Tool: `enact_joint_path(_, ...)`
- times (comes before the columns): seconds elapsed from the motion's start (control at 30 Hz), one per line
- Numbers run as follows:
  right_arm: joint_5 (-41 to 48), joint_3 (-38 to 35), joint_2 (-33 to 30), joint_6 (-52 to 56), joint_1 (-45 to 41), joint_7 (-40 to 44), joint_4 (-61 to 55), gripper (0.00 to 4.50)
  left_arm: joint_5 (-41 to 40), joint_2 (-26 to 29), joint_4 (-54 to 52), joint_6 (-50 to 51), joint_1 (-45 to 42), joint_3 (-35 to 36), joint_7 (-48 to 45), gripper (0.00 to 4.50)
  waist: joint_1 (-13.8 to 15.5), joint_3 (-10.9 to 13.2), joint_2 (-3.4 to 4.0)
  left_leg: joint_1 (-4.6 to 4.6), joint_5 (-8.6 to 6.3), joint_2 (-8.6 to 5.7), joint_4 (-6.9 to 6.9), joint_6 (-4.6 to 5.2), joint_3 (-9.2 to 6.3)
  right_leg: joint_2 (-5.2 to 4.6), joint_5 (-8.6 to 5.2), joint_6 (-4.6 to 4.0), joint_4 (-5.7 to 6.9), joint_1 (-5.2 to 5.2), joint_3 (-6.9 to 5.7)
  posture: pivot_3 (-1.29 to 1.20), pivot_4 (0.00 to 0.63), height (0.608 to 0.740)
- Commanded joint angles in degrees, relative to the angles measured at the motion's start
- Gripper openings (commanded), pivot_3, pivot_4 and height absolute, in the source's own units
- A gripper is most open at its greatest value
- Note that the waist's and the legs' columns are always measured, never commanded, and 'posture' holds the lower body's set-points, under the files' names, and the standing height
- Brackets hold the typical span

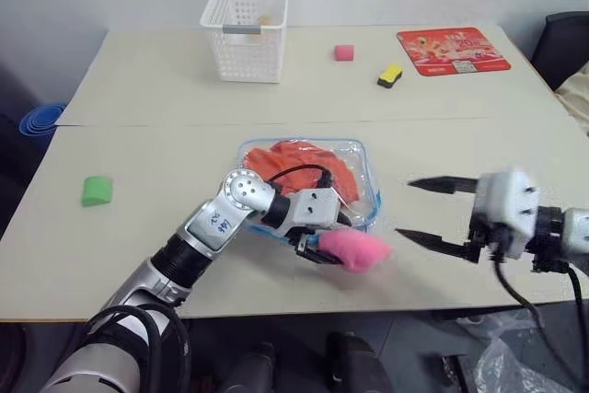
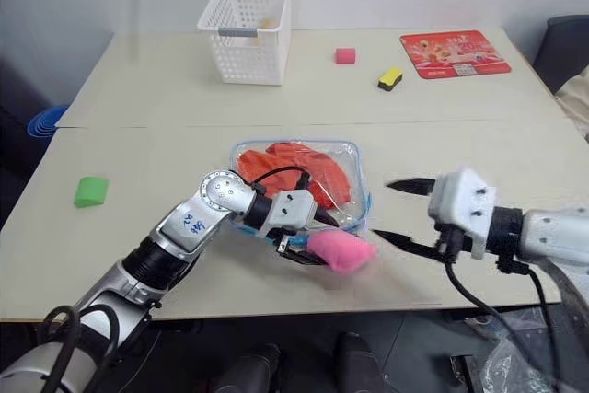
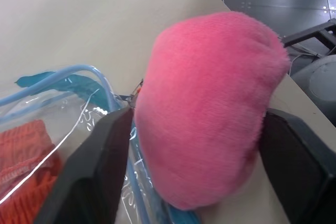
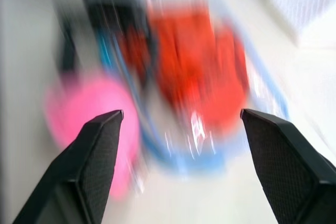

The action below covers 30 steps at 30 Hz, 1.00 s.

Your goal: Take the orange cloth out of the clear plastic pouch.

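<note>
The left pincer (image 1: 324,248) grips the pink plush toy (image 1: 355,248) at the clear plastic pouch (image 1: 361,156) mouth, likely clearing access; the orange cloth (image 1: 299,159) lies inside; the right pincer (image 1: 415,212) gapes beside it.

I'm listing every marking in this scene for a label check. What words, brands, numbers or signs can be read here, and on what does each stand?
Nothing can be read with certainty.
Red printed mat at the table's far right: pale printing and a small white label, too small to read.
Left arm's silver link: small blue characters, too small to read.
White mesh basket, clear plastic pouch, orange cloth, pink plush toy: no text visible.
</note>
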Motion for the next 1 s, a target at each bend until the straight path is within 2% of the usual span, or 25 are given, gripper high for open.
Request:
enact_joint_path(0.03, -16.1, 9.6, 1.4, -19.3, -3.5, -1.5, 11.3, 3.76, -0.5, 0.6, -1.8, -1.0, 0.6, 2.0, -1.2, 2.55, -0.3, 0.0, 0.01, 0.01, 0.01, -0.02, -0.02, 0.02, 0.08, -0.01, 0.0, 0.0, 0.04, -0.05, -0.03, 0.0, 0.15, 0.74)
enact_joint_path(0.27, -25.8, 17.0, 9.3, -34.5, -15.4, -7.1, 25.2, 3.76, -0.7, 2.1, -5.3, 0.6, 2.1, 3.3, -1.9, 0.45, -1.0, 0.0, 0.04, 0.05, 0.03, 0.08, -0.03, -0.02, 0.22, 0.07, 0.0, 0.0, 0.16, -0.16, -0.12, 0.0, 0.15, 0.74)
enact_joint_path(0.33, -26.4, 17.9, 10.8, -36.2, -17.5, -7.7, 27.1, 3.76, -0.5, 2.4, -6.1, 1.2, 2.6, 3.6, -1.8, 0.05, -0.8, 0.0, 0.04, 0.05, 0.03, 0.08, -0.01, -0.02, 0.2, 0.07, 0.0, 0.0, 0.15, -0.15, -0.1, 0.0, 0.15, 0.74)
enact_joint_path(0.4, -27.2, 18.9, 11.9, -38.1, -19.2, -8.0, 29.0, 3.76, -0.4, 2.5, -6.8, 1.8, 3.0, 3.8, -1.6, 0.01, -0.5, 0.0, 0.04, 0.05, 0.02, 0.06, 0.01, -0.01, 0.18, 0.06, 0.0, 0.0, 0.13, -0.13, -0.1, 0.0, 0.15, 0.74)
enact_joint_path(0.5, -27.4, 19.8, 13.3, -40.0, -21.2, -7.9, 31.5, 3.13, -0.4, 2.7, -7.7, 2.6, 3.3, 3.9, -1.3, 0.01, -0.3, 0.0, 0.04, 0.04, 0.02, 0.03, 0.03, -0.01, 0.13, 0.03, 0.0, 0.0, 0.09, -0.09, -0.1, 0.0, 0.15, 0.74)
enact_joint_path(0.8, -26.0, 20.8, 13.7, -42.6, -22.8, -5.7, 33.6, 0.09, -0.8, 3.0, -8.7, 4.7, 3.9, 5.2, -0.1, 0.01, -0.5, 0.0, 0.04, 0.03, 0.02, 0.05, 0.01, -0.01, 0.13, 0.06, 0.0, 0.0, 0.09, -0.1, -0.11, 0.0, 0.15, 0.74)
enact_joint_path(1.0, -25.5, 19.9, 12.1, -43.8, -22.0, -4.3, 33.7, 0.0, -1.1, 5.2, -12.3, 9.7, 7.0, 8.5, 2.3, 0.01, -0.5, 0.0, 0.05, 0.04, 0.02, 0.07, 0.01, -0.01, 0.13, 0.06, 0.0, 0.0, 0.1, -0.1, -0.09, 0.0, 0.15, 0.74)
